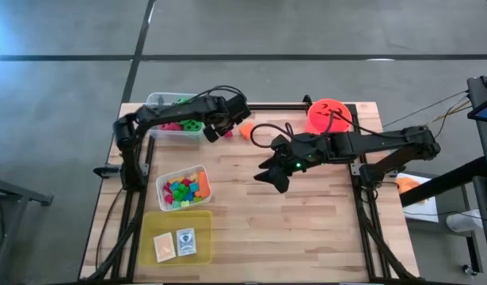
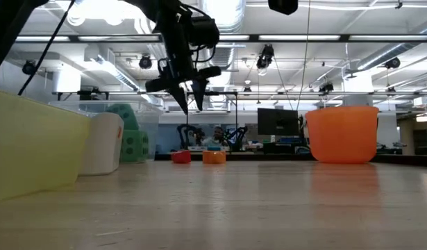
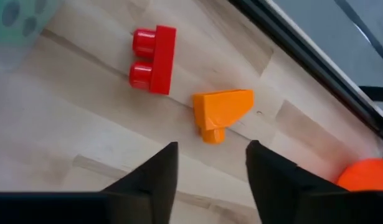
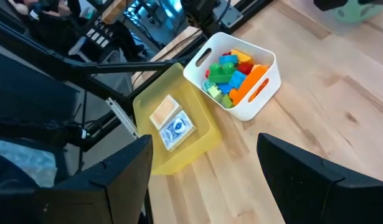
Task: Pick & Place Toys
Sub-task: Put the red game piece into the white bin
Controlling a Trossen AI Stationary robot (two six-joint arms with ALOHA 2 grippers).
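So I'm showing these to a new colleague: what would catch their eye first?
Probably the two loose blocks at the table's far edge, a red block and an orange block, with the left claw open just above them. Then the white bin of bright blocks beside the yellow tray holding cards, near the left edge.

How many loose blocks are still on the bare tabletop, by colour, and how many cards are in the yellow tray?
Red block: 1
Orange block: 1
Cards in the yellow tray: 2
Total: 4
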